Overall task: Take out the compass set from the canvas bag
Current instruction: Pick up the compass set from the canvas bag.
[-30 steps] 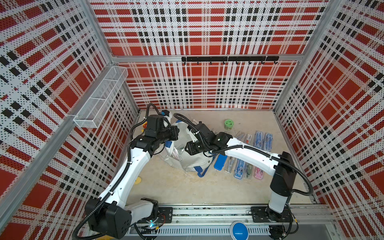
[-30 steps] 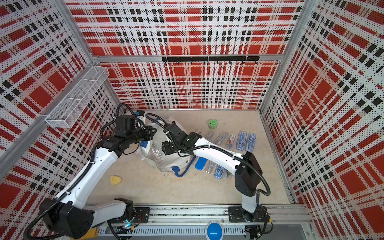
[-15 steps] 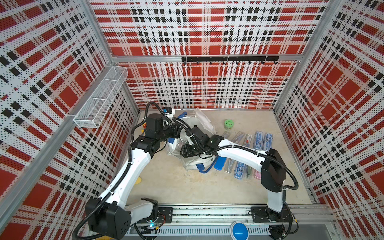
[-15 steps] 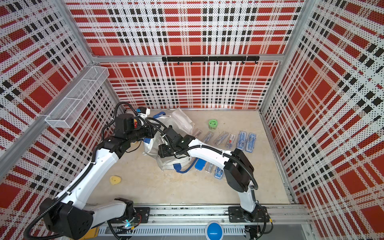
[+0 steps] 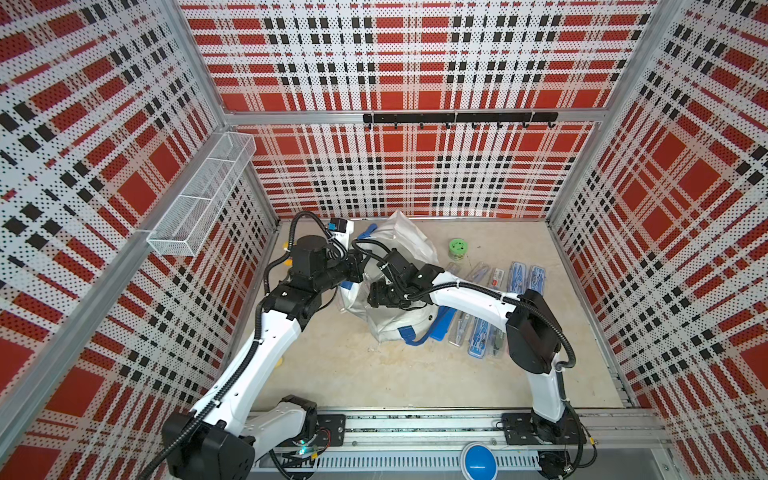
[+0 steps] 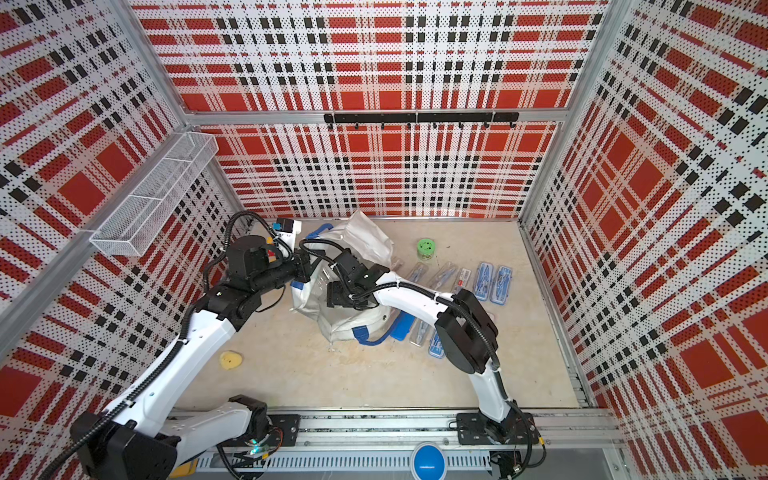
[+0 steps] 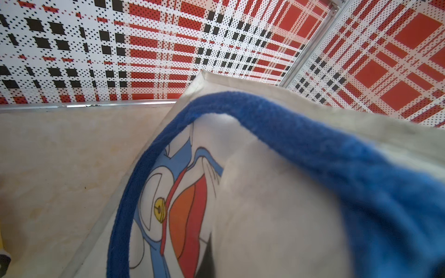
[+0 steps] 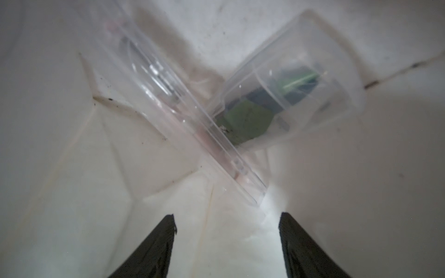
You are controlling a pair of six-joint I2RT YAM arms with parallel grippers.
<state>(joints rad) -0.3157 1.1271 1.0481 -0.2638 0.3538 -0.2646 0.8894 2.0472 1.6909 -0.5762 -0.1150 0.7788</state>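
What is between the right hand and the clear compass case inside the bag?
Nothing visible. In the right wrist view the right hand is open inside the canvas bag, and the long clear case lies straight ahead with only bare fabric between. A second clear case crosses it farther in.

The canvas bag is matt white cloth, its blue strap fuzzy and rough — the long case inside is clear glossy plastic, worktop dull mottled beige.

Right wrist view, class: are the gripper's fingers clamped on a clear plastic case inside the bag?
No, the right gripper stands open with only the white fabric of the canvas bag between its tips, short of the long clear case.
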